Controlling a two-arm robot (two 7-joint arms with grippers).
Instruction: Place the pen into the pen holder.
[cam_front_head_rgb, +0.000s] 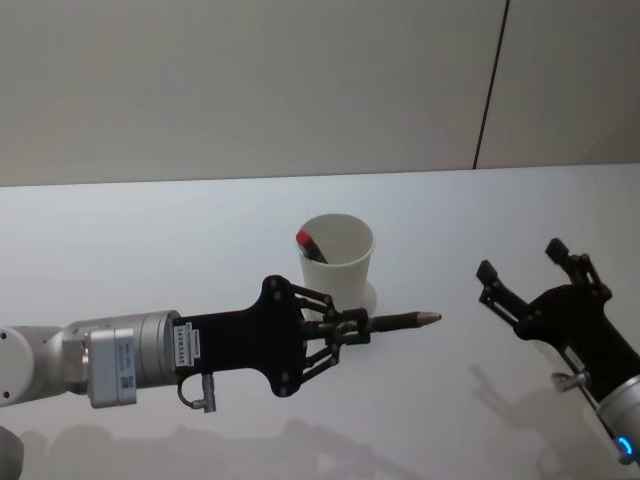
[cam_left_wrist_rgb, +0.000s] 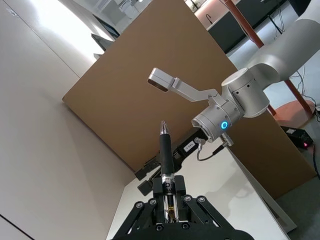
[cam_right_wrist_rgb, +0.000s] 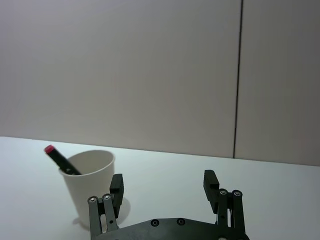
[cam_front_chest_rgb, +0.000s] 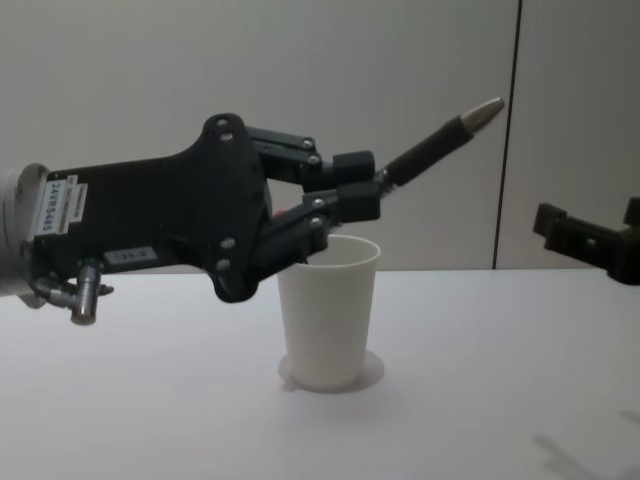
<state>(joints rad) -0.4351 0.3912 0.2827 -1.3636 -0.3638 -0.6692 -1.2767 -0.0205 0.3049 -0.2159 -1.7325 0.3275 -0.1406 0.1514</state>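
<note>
The pen holder (cam_front_head_rgb: 350, 275) is plain white. The pen (cam_front_head_rgb: 400, 321) in the left gripper (cam_front_head_rgb: 352, 328) is black with a silvery tip; the second pen (cam_front_head_rgb: 310, 245), in the holder, is black with a red end. The left gripper and the right gripper (cam_front_head_rgb: 521, 262) are matt black, the left wrist silver-grey with a white label. The table (cam_front_head_rgb: 120, 240) is white, the wall (cam_front_head_rgb: 250, 80) pale grey with one dark seam. A blue light ring (cam_left_wrist_rgb: 224, 125) glows on the right arm's whitish casing.
</note>
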